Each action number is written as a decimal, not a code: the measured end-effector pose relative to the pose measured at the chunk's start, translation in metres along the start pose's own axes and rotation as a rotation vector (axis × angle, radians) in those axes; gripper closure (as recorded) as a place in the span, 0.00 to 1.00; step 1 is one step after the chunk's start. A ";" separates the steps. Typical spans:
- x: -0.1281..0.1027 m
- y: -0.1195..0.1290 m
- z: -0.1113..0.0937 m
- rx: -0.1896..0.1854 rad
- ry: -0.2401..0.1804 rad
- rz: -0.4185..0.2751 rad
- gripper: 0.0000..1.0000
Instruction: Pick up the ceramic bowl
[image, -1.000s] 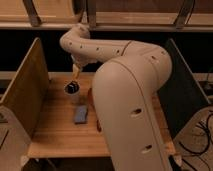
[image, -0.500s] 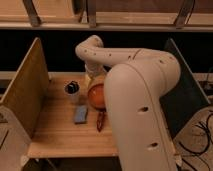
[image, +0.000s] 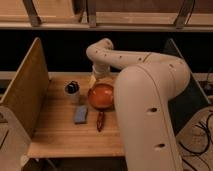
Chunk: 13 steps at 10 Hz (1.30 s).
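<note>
The bowl (image: 100, 96) is the widest container on the table (image: 55, 135). It is round, shallow and glossy orange-red with a darker rim. It stands near the middle of the table top, a little toward the back. Inside I see only its shiny bottom, and nothing lies in it. Its right edge is hidden behind the arm (image: 150, 90).

To the left of the bowl, near it but apart, stands a small white cup (image: 73, 91). It is upright and has something dark in it that rises a little over the rim. What this is I cannot tell.

In front of the cup a flat blue-grey pad (image: 81, 114) lies on the wood. Near it on the right, in front of the bowl, lies a slim dark red thing (image: 100, 120), with its long side pointing to the front edge. Its far end is close to the bowl's front rim; whether they touch I cannot tell.

The arm is thick and white. It rises from the lower right and fills much of the right half. At the top it bends to the left over the back of the table and then turns down. The gripper (image: 100, 80) is at its end, pointing down, right over the back rim of the bowl. Whether it is wide, narrow or holding the bowl there I cannot tell.

A wooden wall (image: 25, 90) stands at the table's left side and a dark wall (image: 187, 100) at the right.
</note>
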 end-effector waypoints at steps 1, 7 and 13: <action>0.000 0.001 0.000 -0.002 0.001 0.001 0.20; 0.076 -0.006 0.012 -0.017 0.206 0.169 0.20; 0.103 -0.006 0.024 -0.052 0.269 0.263 0.20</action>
